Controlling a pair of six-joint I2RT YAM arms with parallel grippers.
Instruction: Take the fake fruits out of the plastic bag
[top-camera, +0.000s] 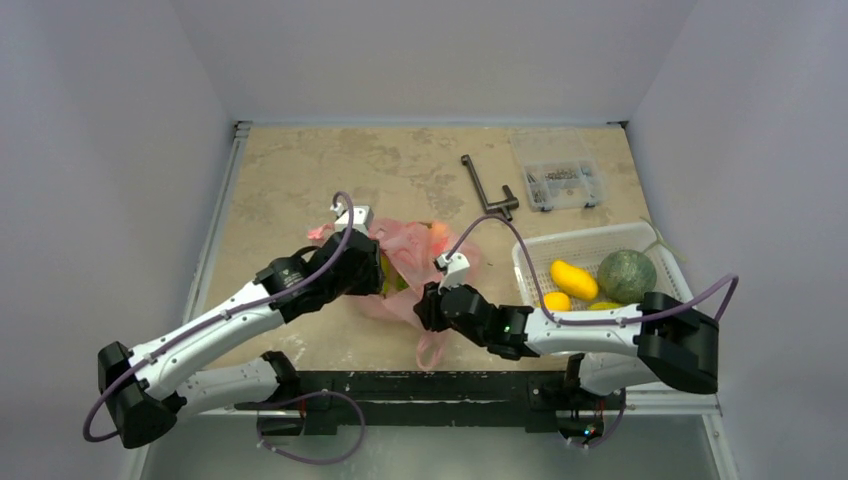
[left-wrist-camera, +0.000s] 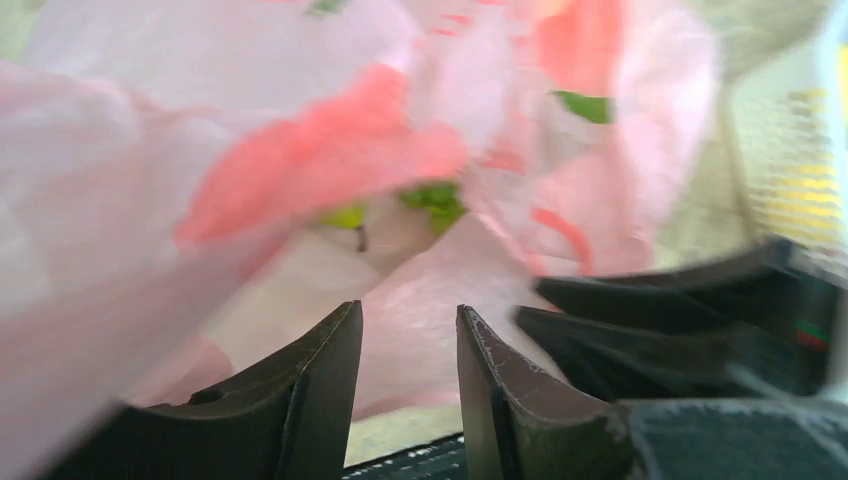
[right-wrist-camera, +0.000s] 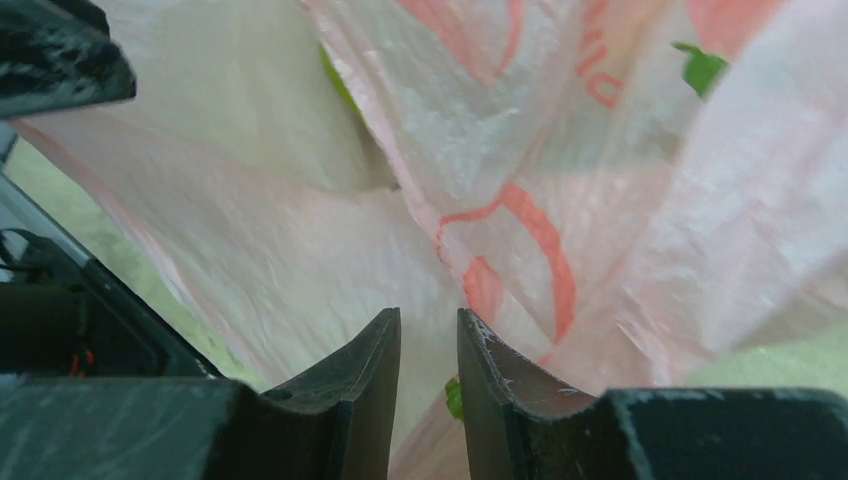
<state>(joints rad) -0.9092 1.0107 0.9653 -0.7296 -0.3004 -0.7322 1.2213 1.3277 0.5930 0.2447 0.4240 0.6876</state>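
Pink plastic bag (top-camera: 408, 258) crumpled mid-counter, toward the front edge, green fruit (left-wrist-camera: 437, 198) glimpsed inside. Slightly open at its film: right gripper (right-wrist-camera: 428, 315). Left gripper (left-wrist-camera: 408, 310) narrowly parted around a fold, grip impossible to tell. Melon (top-camera: 627, 275) in the white basket (top-camera: 580, 240) by the right edge.

You look down on a mottled beige counter (top-camera: 300, 180) enclosed by pale grey walls (top-camera: 420, 50). Toward its far right corner sits a clear small-parts box (top-camera: 562, 184). Just left of that box lies a dark metal tool (top-camera: 487, 190) with a short crossbar. Nearer you, at the counter's right edge, stands a white lattice basket (top-camera: 585, 238).
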